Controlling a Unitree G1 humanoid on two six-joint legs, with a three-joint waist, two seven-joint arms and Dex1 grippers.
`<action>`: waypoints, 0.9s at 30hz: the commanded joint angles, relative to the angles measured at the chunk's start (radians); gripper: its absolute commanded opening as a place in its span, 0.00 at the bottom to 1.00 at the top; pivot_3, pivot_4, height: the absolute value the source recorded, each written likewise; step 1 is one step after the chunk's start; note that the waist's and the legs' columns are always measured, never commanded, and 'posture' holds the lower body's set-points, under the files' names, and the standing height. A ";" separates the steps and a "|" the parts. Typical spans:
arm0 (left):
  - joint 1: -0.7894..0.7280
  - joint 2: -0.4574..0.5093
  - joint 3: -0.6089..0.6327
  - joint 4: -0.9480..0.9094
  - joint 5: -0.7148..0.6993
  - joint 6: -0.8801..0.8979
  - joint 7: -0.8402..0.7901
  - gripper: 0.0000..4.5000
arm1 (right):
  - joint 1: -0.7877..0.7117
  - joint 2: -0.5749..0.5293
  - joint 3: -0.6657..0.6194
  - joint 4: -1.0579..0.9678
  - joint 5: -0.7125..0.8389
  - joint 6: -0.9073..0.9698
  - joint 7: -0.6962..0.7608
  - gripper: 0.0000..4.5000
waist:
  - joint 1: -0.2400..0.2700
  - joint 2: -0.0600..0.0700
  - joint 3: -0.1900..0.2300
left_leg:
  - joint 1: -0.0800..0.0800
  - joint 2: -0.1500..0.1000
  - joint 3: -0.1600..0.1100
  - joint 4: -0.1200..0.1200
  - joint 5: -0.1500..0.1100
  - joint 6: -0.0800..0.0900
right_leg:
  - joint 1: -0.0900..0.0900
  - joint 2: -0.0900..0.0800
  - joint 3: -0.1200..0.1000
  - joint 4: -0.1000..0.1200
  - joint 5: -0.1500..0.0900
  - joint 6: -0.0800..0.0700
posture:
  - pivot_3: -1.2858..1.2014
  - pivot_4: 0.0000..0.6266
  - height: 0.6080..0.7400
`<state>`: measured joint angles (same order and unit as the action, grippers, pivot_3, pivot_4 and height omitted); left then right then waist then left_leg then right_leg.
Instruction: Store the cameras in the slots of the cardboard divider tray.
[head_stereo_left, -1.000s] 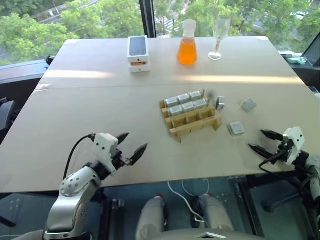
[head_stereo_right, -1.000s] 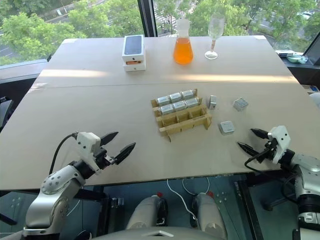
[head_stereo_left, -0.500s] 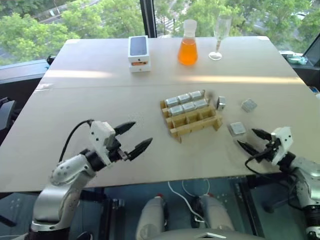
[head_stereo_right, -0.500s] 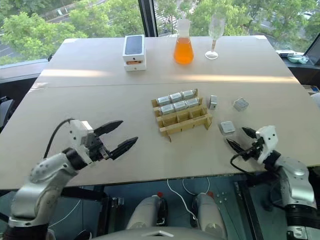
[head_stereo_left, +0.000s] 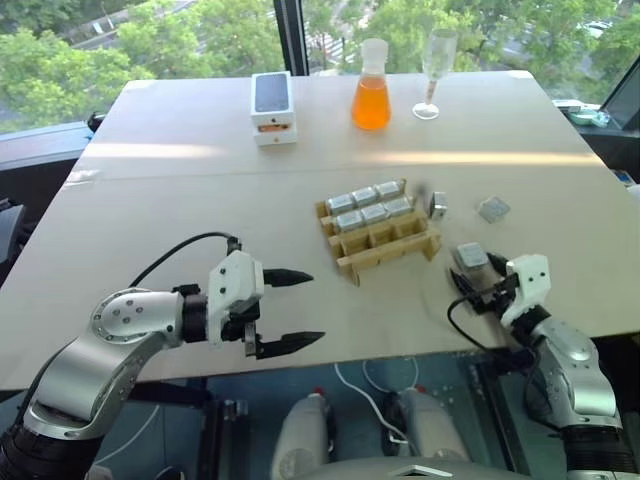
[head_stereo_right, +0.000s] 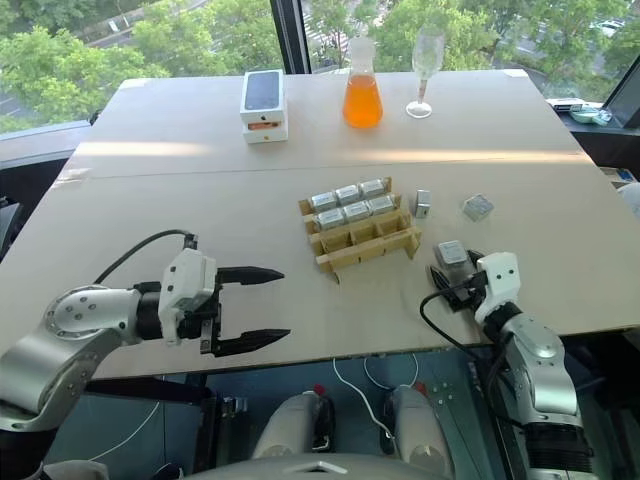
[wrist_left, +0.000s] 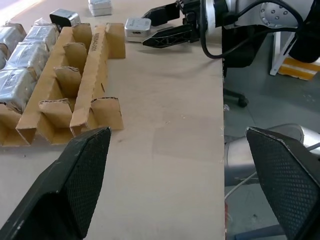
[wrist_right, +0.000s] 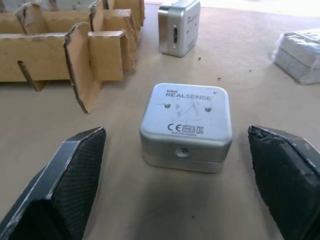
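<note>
- The step in hand is judged to be the pick-up of the nearest loose camera (wrist_right: 185, 126), which lies flat on the table (head_stereo_left: 200, 190) just off the near right corner of the cardboard divider tray (head_stereo_left: 380, 232).
- The right gripper (wrist_right: 180, 187) is seen level with that camera, 1 finger to each side of it, with nothing touched.
- For a clean grasp, the gripper is best moved straight in until the fingers flank the middle of the camera's side walls, and closed only then; the rounded metal edges are judged likely to slip if only the corners are caught.
- The tray's protruding cardboard tab is close beside the camera, so the inner finger is best kept clear of it, or the light tray may be nudged.
- 6 cameras are already stored in the 2 far rows of the tray; the 3 slots of the near row are empty.
- 2 more loose cameras are seen on the table to the right of the tray: 1 standing on edge (head_stereo_left: 438, 206) just beside it, 1 wrapped in plastic (head_stereo_left: 494, 209) farther out.
- The right gripper's jaws are spread wide, and nothing is held.
- The left gripper (head_stereo_left: 288, 309) hangs near the table's front edge, well apart from the tray, its jaws also wide and empty.
</note>
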<state>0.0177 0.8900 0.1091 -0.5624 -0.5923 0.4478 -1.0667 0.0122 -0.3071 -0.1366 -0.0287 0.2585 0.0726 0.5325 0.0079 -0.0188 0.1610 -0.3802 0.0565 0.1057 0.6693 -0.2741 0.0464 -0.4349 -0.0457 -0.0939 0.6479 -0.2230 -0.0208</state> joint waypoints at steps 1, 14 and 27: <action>0.001 -0.009 0.013 0.006 -0.004 -0.021 -0.005 0.99 | -0.005 0.022 0.013 -0.004 -0.015 -0.001 -0.042 1.00 | -0.002 0.000 0.000 | 0.000 0.000 0.000 0.000 0.000 0.000 | 0.000 0.000 0.000 0.000 0.000 0.000 | 0.52 0.24 1.00; -0.062 -0.059 0.023 0.047 -0.054 -0.003 0.019 1.00 | -0.019 -0.054 0.014 0.034 -0.103 -0.146 -0.023 0.40 | -0.008 0.001 0.000 | 0.000 0.000 0.000 0.000 0.000 0.000 | 0.000 0.000 0.000 0.000 0.000 0.000 | 0.52 0.24 1.00; -0.465 -0.113 -0.124 0.257 -0.033 0.186 0.020 1.00 | -0.278 -0.379 0.122 0.208 -0.340 -0.878 0.112 0.40 | 0.002 0.001 0.003 | -0.001 -0.001 0.001 0.000 0.003 -0.004 | -0.001 0.006 0.002 0.000 0.000 0.000 | 0.52 0.24 1.00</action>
<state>-0.4292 0.7802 -0.0118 -0.3052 -0.6016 0.6181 -1.0325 -0.2426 -0.6727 -0.0169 0.1960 -0.0712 -0.7321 0.6328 0.0099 -0.0180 0.1639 -0.3810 0.0557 0.1074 0.6697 -0.2709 0.0418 -0.4360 -0.0390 -0.0911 0.6480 -0.2229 -0.0204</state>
